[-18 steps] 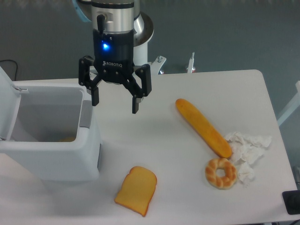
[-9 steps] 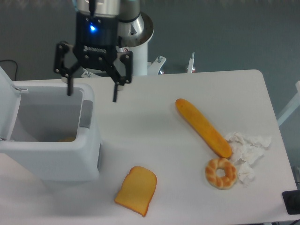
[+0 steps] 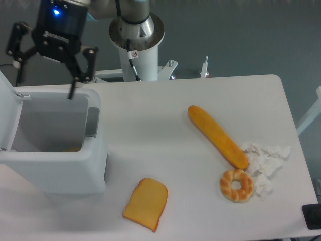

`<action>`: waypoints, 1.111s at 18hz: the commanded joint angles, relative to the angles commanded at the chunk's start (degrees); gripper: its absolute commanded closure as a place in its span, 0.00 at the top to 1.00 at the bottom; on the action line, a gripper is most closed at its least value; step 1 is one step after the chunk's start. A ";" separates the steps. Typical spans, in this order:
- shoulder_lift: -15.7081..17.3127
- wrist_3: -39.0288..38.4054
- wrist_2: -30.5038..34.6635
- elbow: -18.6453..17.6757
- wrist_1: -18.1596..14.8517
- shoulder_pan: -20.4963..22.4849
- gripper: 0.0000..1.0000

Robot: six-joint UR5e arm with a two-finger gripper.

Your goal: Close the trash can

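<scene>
White plastic trash can point(image 3: 52, 150) stands open at the tabletop's point(image 3: 165, 130) left edge, its lid point(image 3: 9, 108) upright on the far left.

Within the last second the gripper point(image 3: 45, 80) travelled left from above the tabletop to hover over the bin's back rim, jaws spread and empty, probably heading for the lid. Something yellowish, hard to identify, lies inside. Toast point(image 3: 145, 204), baguette point(image 3: 216, 136) and bagel point(image 3: 236, 185) lie rightward.
</scene>
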 joint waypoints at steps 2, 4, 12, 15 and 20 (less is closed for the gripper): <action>0.09 0.00 -2.20 0.44 0.00 -0.26 1.00; 0.35 0.09 -4.57 0.79 0.09 -1.40 1.00; 0.35 0.26 -9.32 0.70 0.17 -6.06 1.00; 0.44 0.18 -13.27 0.71 0.09 -6.68 1.00; 0.35 0.26 -15.31 0.35 0.09 -8.79 1.00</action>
